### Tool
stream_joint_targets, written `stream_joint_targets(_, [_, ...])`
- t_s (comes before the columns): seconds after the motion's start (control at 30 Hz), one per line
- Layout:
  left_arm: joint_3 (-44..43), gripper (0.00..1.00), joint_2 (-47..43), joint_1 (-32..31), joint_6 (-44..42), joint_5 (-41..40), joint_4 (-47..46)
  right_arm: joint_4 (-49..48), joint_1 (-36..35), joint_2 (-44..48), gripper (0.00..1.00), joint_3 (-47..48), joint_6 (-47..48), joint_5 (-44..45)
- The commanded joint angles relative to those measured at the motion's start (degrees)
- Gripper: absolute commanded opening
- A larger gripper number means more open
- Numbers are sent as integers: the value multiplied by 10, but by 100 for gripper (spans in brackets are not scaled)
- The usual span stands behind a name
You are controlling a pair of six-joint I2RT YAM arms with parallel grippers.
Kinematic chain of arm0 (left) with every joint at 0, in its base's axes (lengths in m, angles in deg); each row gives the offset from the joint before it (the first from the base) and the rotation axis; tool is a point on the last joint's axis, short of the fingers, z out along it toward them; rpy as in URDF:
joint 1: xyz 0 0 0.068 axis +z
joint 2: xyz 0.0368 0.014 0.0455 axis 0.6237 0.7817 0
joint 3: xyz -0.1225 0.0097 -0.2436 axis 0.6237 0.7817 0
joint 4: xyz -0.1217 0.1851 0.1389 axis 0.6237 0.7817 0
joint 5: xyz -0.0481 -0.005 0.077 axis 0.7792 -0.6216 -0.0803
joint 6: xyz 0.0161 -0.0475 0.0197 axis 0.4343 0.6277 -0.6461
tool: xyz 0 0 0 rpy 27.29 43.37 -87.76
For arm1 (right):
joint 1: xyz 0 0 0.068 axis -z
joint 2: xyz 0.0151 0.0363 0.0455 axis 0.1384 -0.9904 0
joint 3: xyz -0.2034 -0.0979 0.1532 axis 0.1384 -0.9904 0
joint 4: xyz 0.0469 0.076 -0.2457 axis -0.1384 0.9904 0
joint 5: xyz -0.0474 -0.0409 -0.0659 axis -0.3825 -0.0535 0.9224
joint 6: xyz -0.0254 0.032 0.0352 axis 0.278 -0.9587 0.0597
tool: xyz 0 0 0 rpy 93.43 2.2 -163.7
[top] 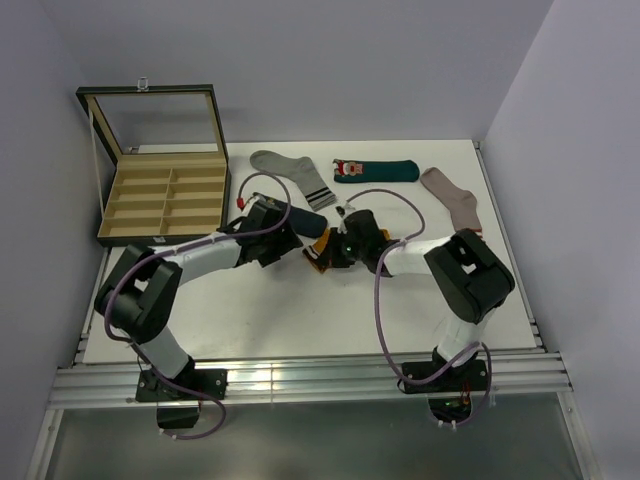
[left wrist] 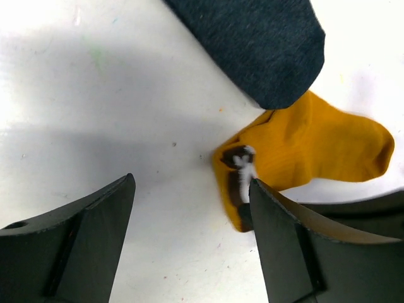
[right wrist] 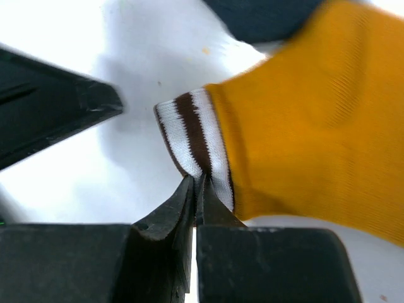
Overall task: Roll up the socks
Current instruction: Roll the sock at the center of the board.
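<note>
Pinching the mustard sock are right fingers.

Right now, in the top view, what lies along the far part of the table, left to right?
Open wooden box → grey striped sock → dark teal sock → pinkish-beige sock.

Observed right hand at bottom centre, fingertips pressed together, pinching lower edge of cuff of orange sock. Noted white and brown bands on cuff, its edge curled leftward. Noted sock body spreading right over white tabletop, blurred toward upper right. Recorded navy sock at top edge, meeting orange sock; overlap undetermined. Recorded left hand's finger at left, pointing toward cuff, not touching.
</note>
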Motion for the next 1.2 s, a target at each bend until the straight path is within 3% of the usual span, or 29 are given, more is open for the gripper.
stream_joint_targets(0.0, [27,79,-28,-3,19,2,-79,-32,56,-16,0,-48,-91,-163])
stream_joint_targets(0.4, [-8,72,24,-44,-14,35,-101,-120,144,-94,1,-57,-167,-283])
stream_joint_targets(0.77, [-24,67,62,-45,-13,40,-113,-80,196,-132,5,-37,-164,-282])
stream_joint_targets(1.17, [-3,67,67,-48,-16,65,-175,-33,204,-149,5,-10,-137,-269])
